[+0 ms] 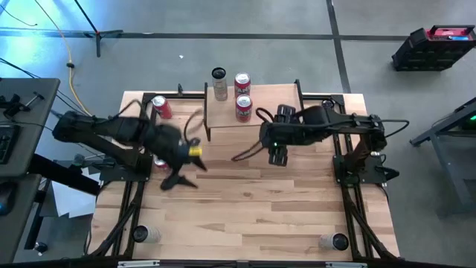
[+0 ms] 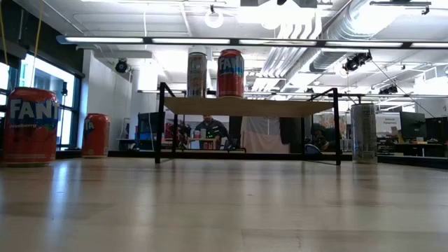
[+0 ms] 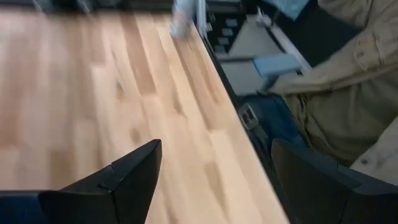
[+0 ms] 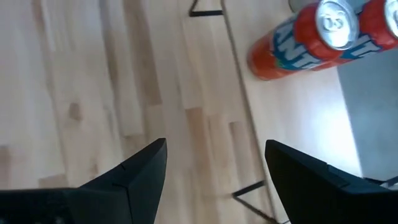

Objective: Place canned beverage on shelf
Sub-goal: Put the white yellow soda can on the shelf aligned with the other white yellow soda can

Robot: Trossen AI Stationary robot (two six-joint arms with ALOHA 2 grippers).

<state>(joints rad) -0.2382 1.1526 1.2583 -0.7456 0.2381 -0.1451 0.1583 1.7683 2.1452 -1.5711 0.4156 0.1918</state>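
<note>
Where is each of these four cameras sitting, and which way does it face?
High view: above the table, looking down on both arms, the left gripper, the right gripper and the shelf.
Low view: at tabletop height, facing the shelf and the room; no arm shows.
Left wrist view: on the left arm, past its open fingers, at the table edge and a seated person.
Right wrist view: past open fingers, at red cans.
Shared: high and low views both show the shelf.

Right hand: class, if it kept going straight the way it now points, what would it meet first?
Probably bare tabletop. The right hand, open and empty, tilts down at the wood in front of the shelf. The red can on the shelf lies off to one side of that line; depth is unclear.
</note>
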